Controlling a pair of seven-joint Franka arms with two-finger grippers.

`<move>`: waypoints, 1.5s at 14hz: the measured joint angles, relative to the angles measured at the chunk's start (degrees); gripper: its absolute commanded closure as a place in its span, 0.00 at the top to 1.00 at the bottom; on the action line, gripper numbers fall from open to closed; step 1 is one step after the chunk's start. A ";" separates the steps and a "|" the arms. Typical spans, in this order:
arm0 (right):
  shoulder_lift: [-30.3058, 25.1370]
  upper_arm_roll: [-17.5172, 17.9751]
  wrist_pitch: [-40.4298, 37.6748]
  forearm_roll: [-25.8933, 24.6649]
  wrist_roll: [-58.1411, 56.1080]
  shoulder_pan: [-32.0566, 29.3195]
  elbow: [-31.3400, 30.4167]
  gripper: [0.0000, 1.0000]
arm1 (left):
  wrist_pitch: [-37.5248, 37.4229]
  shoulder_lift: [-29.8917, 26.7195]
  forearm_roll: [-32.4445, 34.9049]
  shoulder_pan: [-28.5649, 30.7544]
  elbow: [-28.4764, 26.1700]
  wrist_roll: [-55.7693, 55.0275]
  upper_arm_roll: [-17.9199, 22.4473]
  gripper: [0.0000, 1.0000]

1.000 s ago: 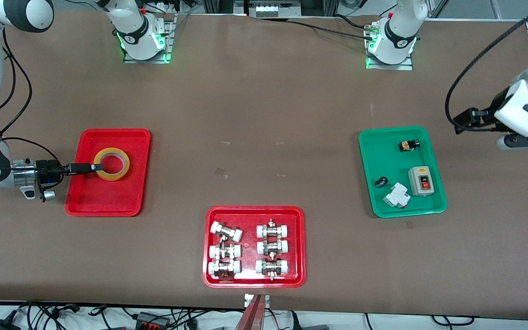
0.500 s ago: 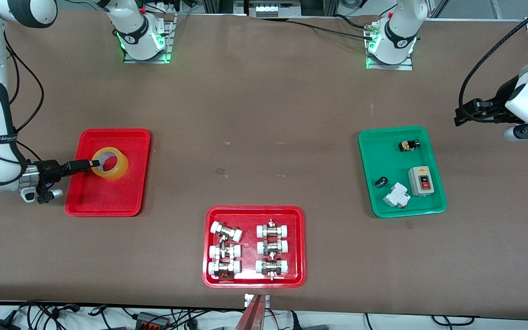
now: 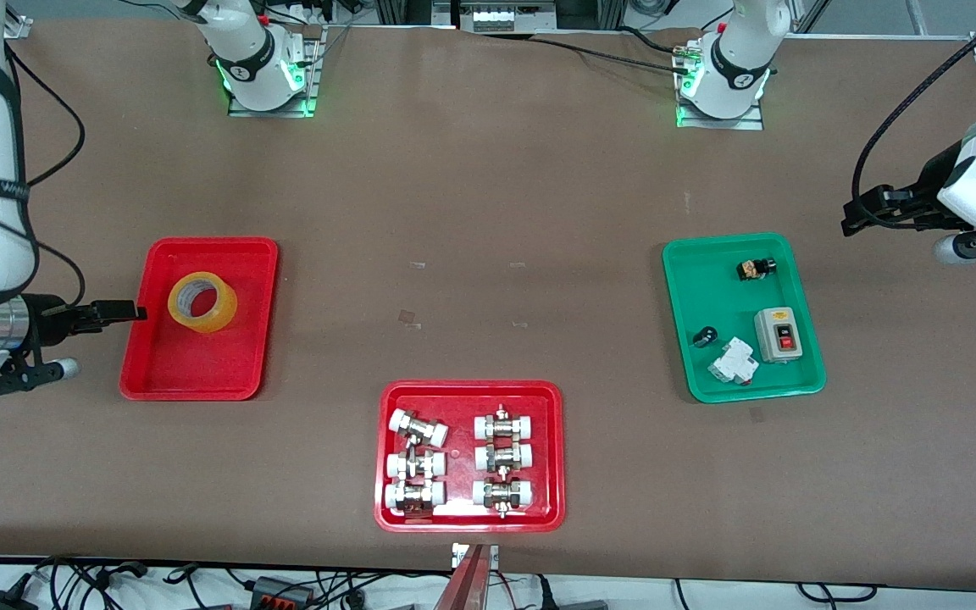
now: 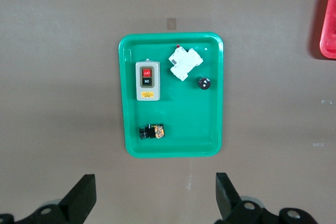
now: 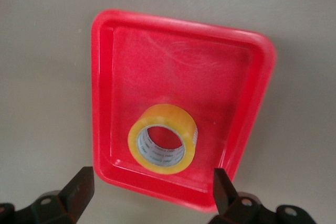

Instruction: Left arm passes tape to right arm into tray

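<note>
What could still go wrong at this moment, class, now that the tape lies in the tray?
1. The right gripper hangs open well above the tray and the tape; a low sideways move might nudge either.
2. The tape lies flat, so it is unlikely to settle or roll.
3. The left gripper, open, waits above the table beside the green tray, whose small parts a careless sweep could disturb.

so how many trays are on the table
3: the red tray holding the tape at the right arm's end, a red tray of fittings nearest the front camera, a green tray toward the left arm's end.
</note>
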 measured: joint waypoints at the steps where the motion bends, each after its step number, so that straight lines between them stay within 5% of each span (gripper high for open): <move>1: -1.75 0.03 -0.01 -1.88 4.63 1.74 0.10 1.00 | 0.09 0.01 0.00 0.00 0.00 0.00 0.00 1.00; 8: -12.14 -0.52 -2.19 -5.52 11.77 5.46 1.26 1.00 | 0.21 0.04 0.00 -0.03 0.00 0.00 -0.05 1.00; 16: -15.87 -1.23 -3.83 -5.52 12.40 5.07 2.62 1.00 | 0.02 0.04 0.00 -0.03 -0.10 0.01 -0.07 1.00; 21: -19.85 -1.35 0.79 -5.52 12.40 5.03 -5.36 1.00 | -1.02 0.04 0.00 -0.03 -0.18 0.04 -0.08 1.00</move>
